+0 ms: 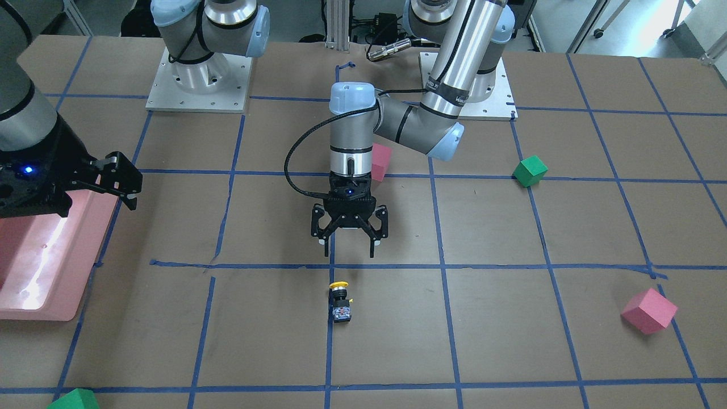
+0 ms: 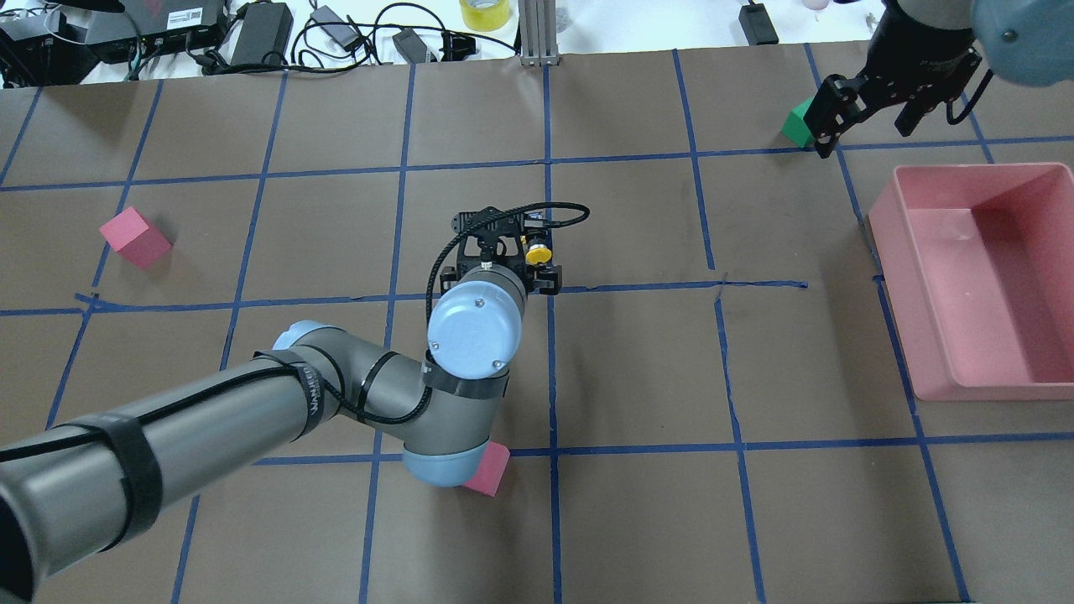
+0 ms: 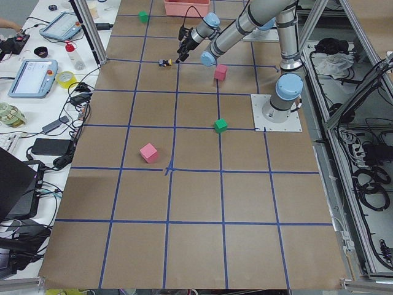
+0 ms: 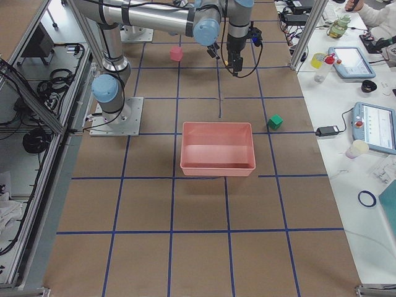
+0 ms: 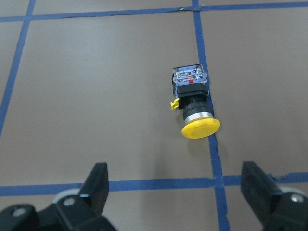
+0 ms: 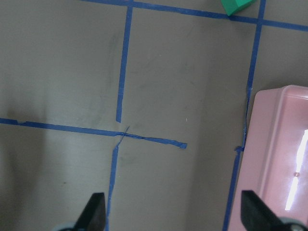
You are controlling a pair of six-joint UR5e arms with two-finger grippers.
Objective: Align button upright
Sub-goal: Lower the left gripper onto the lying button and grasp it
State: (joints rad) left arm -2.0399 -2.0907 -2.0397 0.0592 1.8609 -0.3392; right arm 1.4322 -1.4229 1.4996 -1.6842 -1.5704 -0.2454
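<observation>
The button (image 1: 341, 301) lies on its side on a blue tape line, with its yellow cap toward the robot and its grey-black block away from it. It also shows in the left wrist view (image 5: 195, 103) and, partly hidden by the gripper, in the overhead view (image 2: 538, 250). My left gripper (image 1: 347, 250) is open and empty. It points down above the table, just on the robot's side of the button, and its fingers (image 5: 98, 180) are spread wide. My right gripper (image 2: 868, 127) is open and empty, far off near the pink bin.
A pink bin (image 2: 923, 352) stands near my right gripper. Pink cubes (image 1: 648, 311) (image 1: 381, 161) and green cubes (image 1: 530, 170) (image 1: 74, 400) are scattered on the brown table. One pink cube lies under my left arm's elbow.
</observation>
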